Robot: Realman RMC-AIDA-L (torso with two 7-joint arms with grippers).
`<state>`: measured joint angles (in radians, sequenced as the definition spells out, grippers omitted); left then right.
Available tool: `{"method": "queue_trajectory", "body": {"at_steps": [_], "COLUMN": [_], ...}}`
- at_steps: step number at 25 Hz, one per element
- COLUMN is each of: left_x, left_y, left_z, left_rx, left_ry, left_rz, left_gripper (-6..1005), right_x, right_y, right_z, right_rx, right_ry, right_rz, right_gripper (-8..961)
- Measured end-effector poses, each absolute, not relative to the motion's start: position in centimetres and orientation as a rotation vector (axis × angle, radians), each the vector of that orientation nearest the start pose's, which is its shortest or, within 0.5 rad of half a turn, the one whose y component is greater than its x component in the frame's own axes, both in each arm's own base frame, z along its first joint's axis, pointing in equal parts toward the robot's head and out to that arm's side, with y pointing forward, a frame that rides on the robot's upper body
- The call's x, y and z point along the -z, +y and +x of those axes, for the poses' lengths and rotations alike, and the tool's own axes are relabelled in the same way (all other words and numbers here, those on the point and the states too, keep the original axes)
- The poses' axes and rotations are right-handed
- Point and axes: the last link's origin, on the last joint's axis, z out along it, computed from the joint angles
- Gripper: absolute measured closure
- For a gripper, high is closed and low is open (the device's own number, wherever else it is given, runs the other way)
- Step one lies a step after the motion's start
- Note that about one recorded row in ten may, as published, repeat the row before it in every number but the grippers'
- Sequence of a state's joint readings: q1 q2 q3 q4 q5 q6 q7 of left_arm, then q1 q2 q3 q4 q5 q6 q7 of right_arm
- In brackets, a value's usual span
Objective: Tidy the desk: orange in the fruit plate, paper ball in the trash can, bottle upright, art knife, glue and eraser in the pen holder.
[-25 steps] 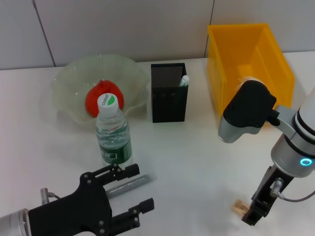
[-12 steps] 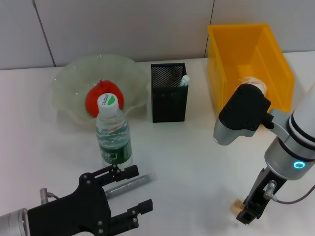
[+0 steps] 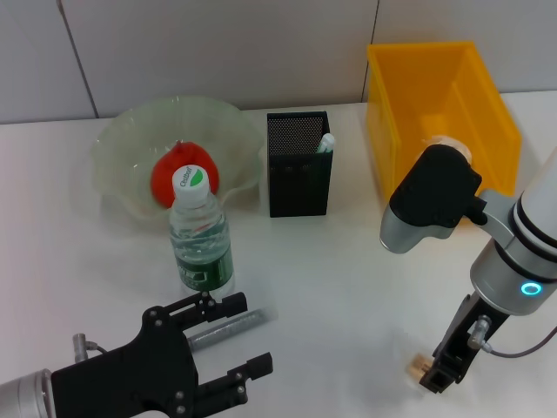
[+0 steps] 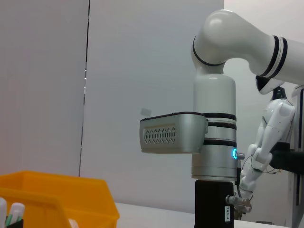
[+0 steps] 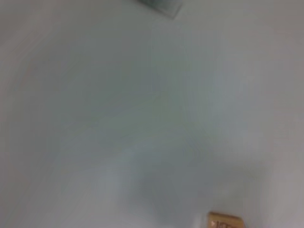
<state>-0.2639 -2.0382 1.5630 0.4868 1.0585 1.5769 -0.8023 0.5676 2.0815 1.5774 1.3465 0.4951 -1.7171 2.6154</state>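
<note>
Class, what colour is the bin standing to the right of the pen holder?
The bin is bright yellow-orange; the head view shows it best.

Left gripper (image 3: 235, 344) held low over near left part of tabletop, black body angled toward tabletop centre, fingers (image 3: 228, 304) spread apart with open gap between. Left arm seen entering from near left corner. Right arm (image 3: 513, 252) raised over near right part of tabletop, white segments bent at elbow, blue ring light lit on wrist. Right gripper (image 3: 432, 380) pointed straight down close to tabletop near front edge; finger state cannot be made out.
</note>
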Motion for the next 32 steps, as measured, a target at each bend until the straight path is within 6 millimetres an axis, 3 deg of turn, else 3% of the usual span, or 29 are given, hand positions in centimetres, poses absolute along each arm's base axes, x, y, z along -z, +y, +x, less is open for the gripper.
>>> {"method": "queue_trajectory", "body": {"at_steps": [8, 32], "left_x": [5.5, 5.5], "left_y": [23.6, 23.7], "left_z": [-25.5, -25.6], "left_rx": [1.143, 1.145], "left_ry": [-0.224, -0.231], "left_rz": [-2.668, -2.655], "left_gripper": [313, 313], "right_x": [2.5, 3.5], "right_y": [31.1, 31.5], "right_z": [19.7, 19.7], "right_rx": [0.877, 0.89], "right_ry": [0.959, 0.935], "right_rz": [-2.658, -2.664], "right_gripper": [542, 690]}}
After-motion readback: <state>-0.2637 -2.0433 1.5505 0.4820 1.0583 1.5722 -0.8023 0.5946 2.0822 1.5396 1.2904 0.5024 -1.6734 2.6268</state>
